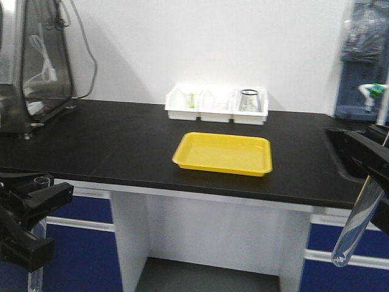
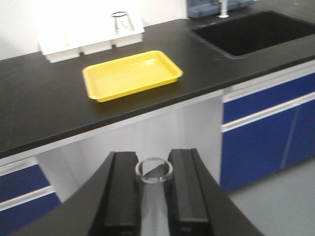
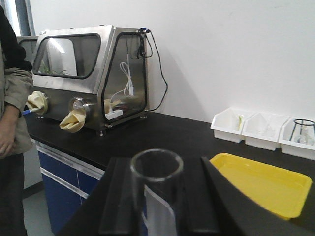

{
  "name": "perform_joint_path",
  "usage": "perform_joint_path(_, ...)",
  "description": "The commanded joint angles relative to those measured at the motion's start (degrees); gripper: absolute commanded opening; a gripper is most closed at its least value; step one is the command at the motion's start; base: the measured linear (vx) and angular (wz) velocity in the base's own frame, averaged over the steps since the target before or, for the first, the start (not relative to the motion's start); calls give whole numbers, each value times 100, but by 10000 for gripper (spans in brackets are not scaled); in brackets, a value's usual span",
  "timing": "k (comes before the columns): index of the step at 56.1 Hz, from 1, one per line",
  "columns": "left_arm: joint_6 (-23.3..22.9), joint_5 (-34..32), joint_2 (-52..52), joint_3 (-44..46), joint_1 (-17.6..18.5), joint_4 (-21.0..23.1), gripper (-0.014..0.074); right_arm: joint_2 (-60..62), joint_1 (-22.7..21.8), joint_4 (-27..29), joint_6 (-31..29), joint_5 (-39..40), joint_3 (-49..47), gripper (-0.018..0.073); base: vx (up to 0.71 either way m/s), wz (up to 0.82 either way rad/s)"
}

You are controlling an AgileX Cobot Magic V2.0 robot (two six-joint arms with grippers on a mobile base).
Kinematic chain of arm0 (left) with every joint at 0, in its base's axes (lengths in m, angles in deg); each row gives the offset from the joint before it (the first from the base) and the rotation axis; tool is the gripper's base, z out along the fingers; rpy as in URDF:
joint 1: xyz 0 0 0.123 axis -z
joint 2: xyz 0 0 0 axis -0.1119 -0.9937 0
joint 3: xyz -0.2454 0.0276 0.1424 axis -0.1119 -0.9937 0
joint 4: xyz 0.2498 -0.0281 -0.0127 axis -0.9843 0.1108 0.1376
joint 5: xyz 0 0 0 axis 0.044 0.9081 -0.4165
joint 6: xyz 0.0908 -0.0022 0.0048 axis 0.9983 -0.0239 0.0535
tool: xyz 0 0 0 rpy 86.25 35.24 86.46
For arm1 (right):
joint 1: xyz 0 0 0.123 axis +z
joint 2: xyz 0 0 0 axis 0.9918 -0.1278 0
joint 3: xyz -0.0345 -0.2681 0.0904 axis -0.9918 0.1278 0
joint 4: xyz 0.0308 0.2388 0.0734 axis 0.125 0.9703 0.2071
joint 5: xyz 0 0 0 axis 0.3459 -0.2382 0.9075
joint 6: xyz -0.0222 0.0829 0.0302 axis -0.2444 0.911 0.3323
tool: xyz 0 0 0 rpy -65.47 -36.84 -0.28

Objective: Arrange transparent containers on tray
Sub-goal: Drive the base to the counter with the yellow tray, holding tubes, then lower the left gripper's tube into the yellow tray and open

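- Looks like the carry step to me: both tubes are gripped and neither is on the yellow tray point(image 1: 222, 152) yet.
- The left fingers point(image 2: 123, 196) pinch the left tube point(image 2: 154, 170) right under its rim. It stands upright off the near left corner of the table point(image 1: 109, 140), higher than the tabletop.
- The right fingers point(image 3: 121, 196) squeeze the right tube point(image 1: 358, 219) near its open end. It hangs tilted, round end down, off the near right edge.
- The tray sits empty mid-table, well apart from both arms, with the white bins point(image 1: 216, 106) behind it by the far wall.
- Next move, I'd guess: bring each tube over the table edge, swing it in above the tray, tip it flat and go low before letting go.
- Round glass rolls, so lay them side by side inside the rim.
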Motion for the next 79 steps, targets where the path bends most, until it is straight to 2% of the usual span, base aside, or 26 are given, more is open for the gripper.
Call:
perform_joint_path(1,-8,-482,59,141,34,68,-1,3,-28,-220,-28,-160,-171,-13,30,40)
perform_joint_path(32,-8,-482,59,141,34,68,-1,3,-28,-220,-28,-160,-171,-12,41,15)
perform_joint_path(79,-8,-477,59,141,34,68,-1,3,-28,-220,-28,-160,-171,-12,39,-26)
